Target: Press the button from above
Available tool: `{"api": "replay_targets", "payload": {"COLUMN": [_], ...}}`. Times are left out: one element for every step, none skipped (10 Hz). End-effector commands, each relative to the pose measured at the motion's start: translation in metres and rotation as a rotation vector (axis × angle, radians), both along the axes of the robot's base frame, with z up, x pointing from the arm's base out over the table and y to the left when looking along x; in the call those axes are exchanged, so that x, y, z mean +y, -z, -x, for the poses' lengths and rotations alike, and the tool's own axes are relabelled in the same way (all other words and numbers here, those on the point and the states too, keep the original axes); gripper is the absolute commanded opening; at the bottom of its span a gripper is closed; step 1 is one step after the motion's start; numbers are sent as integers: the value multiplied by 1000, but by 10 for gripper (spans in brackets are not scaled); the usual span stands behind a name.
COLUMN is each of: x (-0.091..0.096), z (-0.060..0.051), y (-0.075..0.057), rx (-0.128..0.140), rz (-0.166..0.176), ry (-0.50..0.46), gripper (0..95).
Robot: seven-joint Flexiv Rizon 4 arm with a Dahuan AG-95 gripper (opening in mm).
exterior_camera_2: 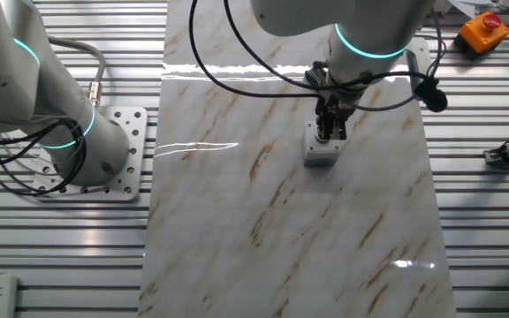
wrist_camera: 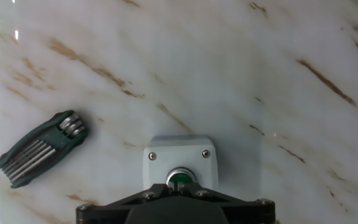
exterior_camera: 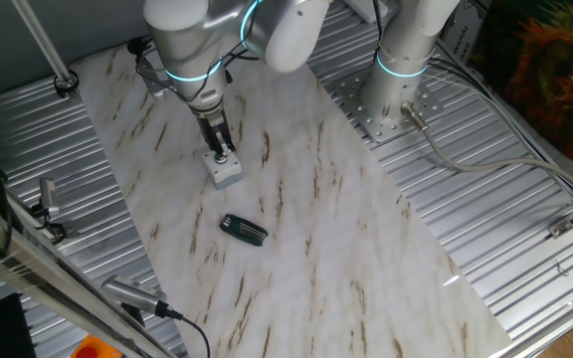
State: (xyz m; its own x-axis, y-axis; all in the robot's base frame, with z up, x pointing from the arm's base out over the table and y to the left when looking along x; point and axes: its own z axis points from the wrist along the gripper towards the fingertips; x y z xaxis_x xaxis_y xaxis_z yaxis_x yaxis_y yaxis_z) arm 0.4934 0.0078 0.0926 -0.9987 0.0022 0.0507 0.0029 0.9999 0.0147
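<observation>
Jaws tip (exterior_camera: 223,154) directly over button (wrist_camera: 179,179), button facing straight up

Bright, even overhead light washes the marbled tabletop (exterior_camera_2: 237,221), with white glare streaks left of the gripper (exterior_camera_2: 329,134) in the other fixed view. Shadows stay soft. The hand view is sharp (its left edge blown out), the gripper's body dark.

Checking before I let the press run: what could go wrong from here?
1. The end effector sits centred over the grey box, but an off-centre push on the green button could tip or slide the box.
2. The box appears unfastened on the smooth marble sheet.
</observation>
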Motion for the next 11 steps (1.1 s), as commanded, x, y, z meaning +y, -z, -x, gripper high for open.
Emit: {"api": "replay_targets", "payload": {"x": [-4, -6, -6, -6, -5, -3, -3, -3, -3, -3, -3], "z": [0, 0, 0, -1, -1, -1, -1, -2, -2, -2, -2], "y": [-2, -2, -2, -2, -2, -1, -1, -1, -1, -1, -1], "rx": [-7, -7, -7, -8, -9, -10, -9, -12, -11, -10, -9], "rz": [-3, -5, -9, -17, -22, -24, -22, -26, -27, -30, -32], "ry": [-7, -12, -12, -14, -14, -11, -11, -12, -12, -14, -16], "gripper": [0, 0, 0, 0, 0, 0, 0, 0, 0, 0, 0]}}
